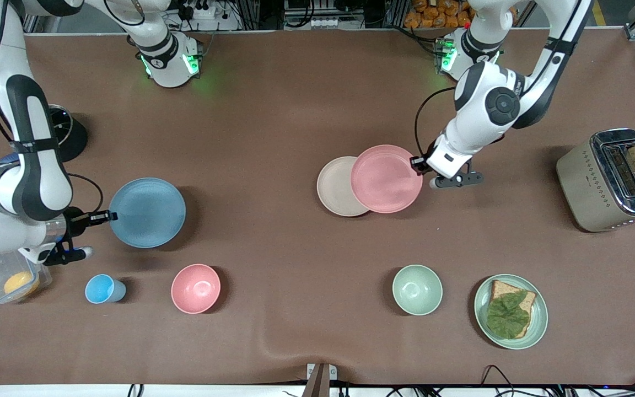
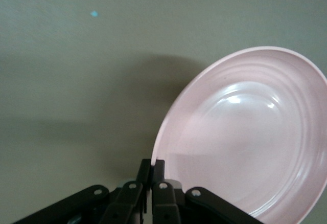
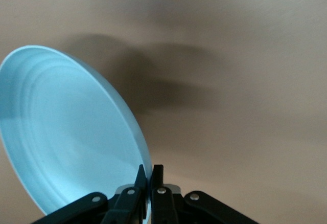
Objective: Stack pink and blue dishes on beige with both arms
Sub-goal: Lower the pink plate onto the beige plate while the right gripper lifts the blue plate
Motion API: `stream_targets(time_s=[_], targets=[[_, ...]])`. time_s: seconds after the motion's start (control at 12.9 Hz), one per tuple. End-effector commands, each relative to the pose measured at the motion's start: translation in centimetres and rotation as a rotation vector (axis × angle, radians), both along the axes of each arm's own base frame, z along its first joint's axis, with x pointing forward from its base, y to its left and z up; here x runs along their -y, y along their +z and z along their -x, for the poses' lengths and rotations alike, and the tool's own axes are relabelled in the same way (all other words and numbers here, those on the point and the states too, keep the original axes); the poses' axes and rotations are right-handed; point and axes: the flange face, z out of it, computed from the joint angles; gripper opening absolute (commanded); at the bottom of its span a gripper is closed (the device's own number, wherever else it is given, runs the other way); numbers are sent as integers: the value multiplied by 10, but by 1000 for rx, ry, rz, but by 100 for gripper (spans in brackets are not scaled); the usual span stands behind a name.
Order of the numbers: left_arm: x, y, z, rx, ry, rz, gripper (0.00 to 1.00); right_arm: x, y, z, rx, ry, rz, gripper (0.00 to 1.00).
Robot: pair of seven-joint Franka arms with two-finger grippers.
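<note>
The pink plate (image 1: 386, 178) hangs above the table, overlapping the beige plate (image 1: 339, 186), which lies flat mid-table and is partly covered. My left gripper (image 1: 419, 163) is shut on the pink plate's rim (image 2: 156, 158) at the edge toward the left arm's end. The blue plate (image 1: 147, 212) is lifted over the table toward the right arm's end. My right gripper (image 1: 109, 216) is shut on its rim (image 3: 149, 175). The beige plate does not show in either wrist view.
A small blue cup (image 1: 103, 289), a pink bowl (image 1: 195, 288), a green bowl (image 1: 417, 289) and a green plate with bread and lettuce (image 1: 510, 311) line the table's near side. A toaster with bread (image 1: 615, 177) stands at the left arm's end. A clear tub (image 1: 11, 277) sits under the right arm.
</note>
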Motion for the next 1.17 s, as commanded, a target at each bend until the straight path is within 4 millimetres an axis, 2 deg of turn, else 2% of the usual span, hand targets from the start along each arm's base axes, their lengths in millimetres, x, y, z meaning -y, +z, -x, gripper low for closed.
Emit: stream_targets(time_s=[0.0,0.23,0.39,0.62,0.78,1.01,1.09], targets=[[16,-16,5,-3,12,40,0,-27,18,2,-62,-65,-49,0],[36,-32,11,-5,14,67,0,-60,38,6,-109,-119,-60,0],[49,-42,18,-8,18,82,0,-89,50,8,-133,-160,-55,0],[59,-53,25,-19,11,93,0,-121,65,11,-145,-197,-27,0],[67,-63,30,-22,5,100,0,-133,69,12,-148,-210,-29,0],[68,-75,30,-20,4,109,0,-137,71,12,-151,-214,-43,0],[68,-76,30,-20,4,109,0,-145,72,13,-149,-204,-42,0]])
